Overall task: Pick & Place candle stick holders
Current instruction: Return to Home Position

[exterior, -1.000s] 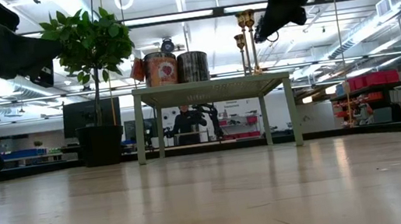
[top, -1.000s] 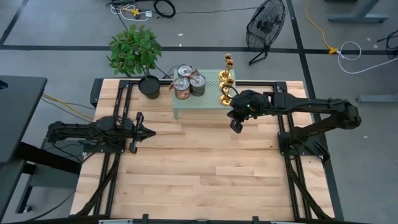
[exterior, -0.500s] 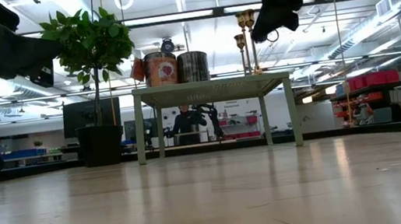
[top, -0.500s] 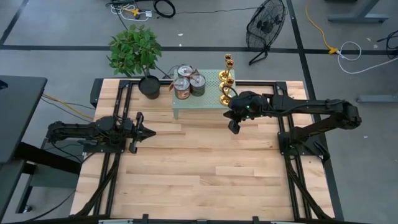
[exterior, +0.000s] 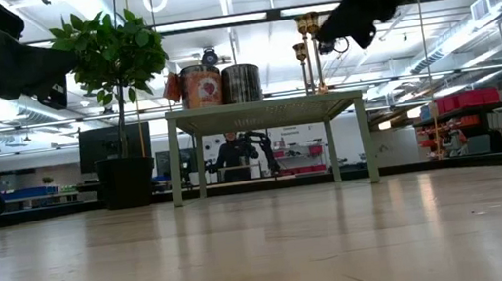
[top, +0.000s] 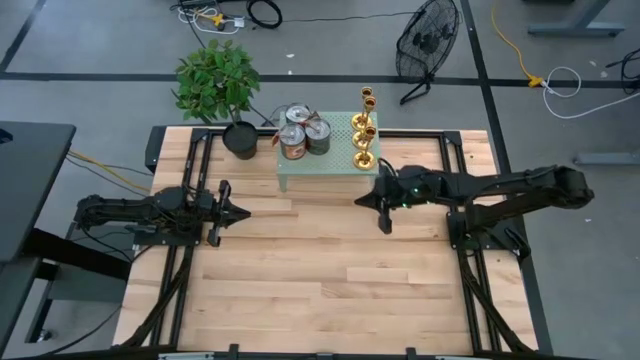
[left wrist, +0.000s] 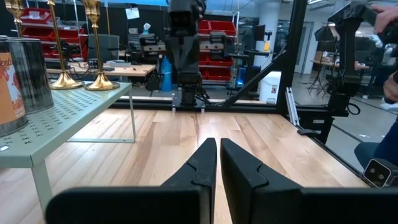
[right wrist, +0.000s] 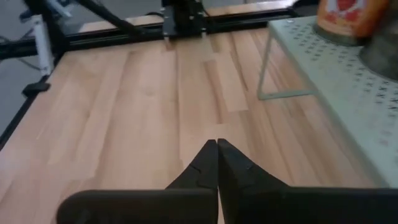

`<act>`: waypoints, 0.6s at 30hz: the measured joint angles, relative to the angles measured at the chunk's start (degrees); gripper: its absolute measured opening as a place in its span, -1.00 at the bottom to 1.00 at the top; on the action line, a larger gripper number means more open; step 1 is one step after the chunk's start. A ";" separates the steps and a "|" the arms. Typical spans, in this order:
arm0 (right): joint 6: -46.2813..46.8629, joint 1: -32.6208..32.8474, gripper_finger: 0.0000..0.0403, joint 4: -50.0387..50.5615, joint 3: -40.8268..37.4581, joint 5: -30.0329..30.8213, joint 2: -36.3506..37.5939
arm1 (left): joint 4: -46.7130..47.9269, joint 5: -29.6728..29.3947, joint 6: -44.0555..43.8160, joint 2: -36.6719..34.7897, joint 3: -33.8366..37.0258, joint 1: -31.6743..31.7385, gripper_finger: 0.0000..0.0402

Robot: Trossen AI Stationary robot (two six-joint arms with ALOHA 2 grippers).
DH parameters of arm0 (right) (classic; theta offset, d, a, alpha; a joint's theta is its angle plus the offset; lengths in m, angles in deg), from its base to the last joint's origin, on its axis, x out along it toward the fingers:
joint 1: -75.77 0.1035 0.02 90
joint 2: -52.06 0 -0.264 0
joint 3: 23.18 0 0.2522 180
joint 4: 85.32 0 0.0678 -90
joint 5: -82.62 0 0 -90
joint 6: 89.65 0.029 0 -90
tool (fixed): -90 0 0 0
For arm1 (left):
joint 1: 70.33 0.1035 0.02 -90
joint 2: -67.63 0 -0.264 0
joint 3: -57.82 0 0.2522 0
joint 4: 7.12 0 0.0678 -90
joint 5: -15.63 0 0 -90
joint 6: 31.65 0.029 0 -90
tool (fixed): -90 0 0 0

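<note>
High view: three candle stick holders [top: 363, 127] stand upright in one row along the right end of the pale green shelf [top: 318, 163], at upper centre of the frame. The right gripper [top: 361, 198] sits below and just right of the shelf's lower right corner, over bare wood. The nearest holder base is directly above it in the frame, apart from it and not touched. In the right wrist view its two fingers meet at the tips with nothing between them. The left gripper [top: 243, 212] rests at centre left, well apart from the shelf, pointing right. In the left wrist view its fingers are drawn together with only a thin slit between them, and it holds nothing. Three round tins [top: 305, 132] cluster on the left half of the shelf, separate from the holders. One potted plant [top: 218, 80] stands at the shelf's left, at the table's upper edge. The wooden table [top: 320, 290] is bare across the centre and the whole lower half of the frame, bounded left and right by the dark arm rails. One floor fan [top: 428, 40] stands beyond the table's upper edge.
</note>
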 joint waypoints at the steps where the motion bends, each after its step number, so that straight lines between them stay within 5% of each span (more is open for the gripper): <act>1: -0.44 0.42 -1.00 -0.88 -1.39 -0.02 0.97 | -0.02 0.00 0.00 0.00 0.01 0.00 -0.85; 18: -5.52 5.72 -1.00 -7.73 -19.69 -0.01 19.68 | -0.02 0.00 0.00 -0.01 0.00 -0.02 -0.85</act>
